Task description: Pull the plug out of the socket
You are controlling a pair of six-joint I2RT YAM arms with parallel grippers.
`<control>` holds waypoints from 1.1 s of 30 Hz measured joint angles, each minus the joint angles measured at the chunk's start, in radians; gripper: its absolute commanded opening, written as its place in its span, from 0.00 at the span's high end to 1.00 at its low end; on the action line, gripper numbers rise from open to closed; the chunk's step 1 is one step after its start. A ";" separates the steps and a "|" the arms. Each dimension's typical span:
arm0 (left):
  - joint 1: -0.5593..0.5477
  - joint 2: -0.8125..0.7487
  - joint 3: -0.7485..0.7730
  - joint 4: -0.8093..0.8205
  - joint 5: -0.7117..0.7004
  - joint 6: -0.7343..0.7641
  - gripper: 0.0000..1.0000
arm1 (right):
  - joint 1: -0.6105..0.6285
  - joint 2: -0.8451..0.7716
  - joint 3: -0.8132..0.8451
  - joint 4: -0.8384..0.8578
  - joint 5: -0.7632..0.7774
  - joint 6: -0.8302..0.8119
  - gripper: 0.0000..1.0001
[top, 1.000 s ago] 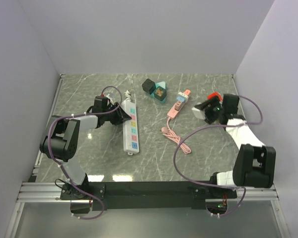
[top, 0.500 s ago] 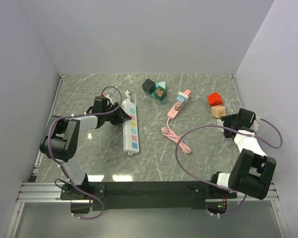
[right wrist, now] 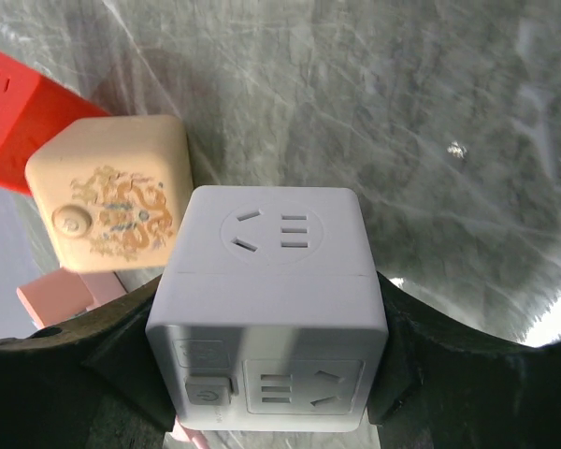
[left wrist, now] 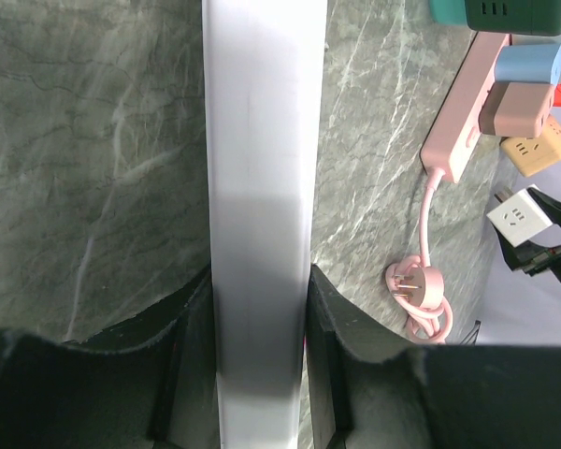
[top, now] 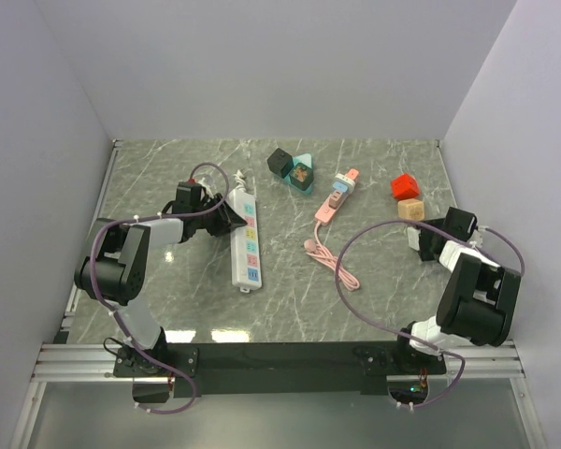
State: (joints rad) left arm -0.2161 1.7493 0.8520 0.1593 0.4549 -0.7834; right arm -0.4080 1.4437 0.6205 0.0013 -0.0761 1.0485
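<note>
At the counter (top: 290, 281), your left gripper (left wrist: 260, 318) clamped the white power strip (left wrist: 262, 140), your right gripper (right wrist: 266, 374) pinched the white cube socket (right wrist: 271, 243)

no words, brand names or numbers legible in any view. only sign: a circle-and-stroke power mark on the small button (right wrist: 203, 394) at the 7 o'clock corner of the white cube socket (right wrist: 266, 309), right wrist view; the beige cube (right wrist: 107, 192) at its 10 o'clock carries a gold ornamental pattern with a round emblem, no letters made out. white strokes on the red cube (right wrist: 19, 112) and the coloured tiles on the white power strip (top: 246, 236), top view, are too small to read.
</note>
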 measured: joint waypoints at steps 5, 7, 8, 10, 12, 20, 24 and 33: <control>0.002 0.000 0.000 0.000 0.002 0.000 0.99 | -0.003 0.068 0.000 0.090 -0.024 0.032 1.00; 0.002 0.000 -0.001 0.001 0.001 0.000 0.99 | -0.003 0.093 0.001 0.134 -0.039 0.048 1.00; 0.002 0.000 -0.002 0.002 0.002 0.000 0.99 | -0.003 0.102 0.002 0.152 -0.045 0.053 0.99; 0.003 0.000 -0.004 0.005 0.002 -0.001 0.99 | -0.003 0.119 0.007 0.177 -0.051 0.061 0.89; 0.003 0.000 -0.007 0.010 0.003 -0.003 0.99 | -0.004 0.137 0.022 0.185 -0.059 0.064 0.78; 0.005 -0.002 -0.014 0.024 0.004 -0.015 1.00 | -0.004 0.235 0.143 0.148 -0.092 0.047 0.32; 0.005 -0.002 -0.014 0.026 0.005 -0.016 0.99 | -0.004 0.267 0.197 0.106 -0.108 0.031 0.23; 0.005 -0.002 -0.015 0.027 0.005 -0.019 0.99 | -0.004 0.251 0.233 0.010 -0.119 0.006 0.07</control>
State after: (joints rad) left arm -0.2108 1.7477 0.8368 0.1867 0.4603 -0.8021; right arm -0.4122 1.6943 0.8536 0.0116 -0.1951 1.0546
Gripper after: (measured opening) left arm 0.405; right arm 0.906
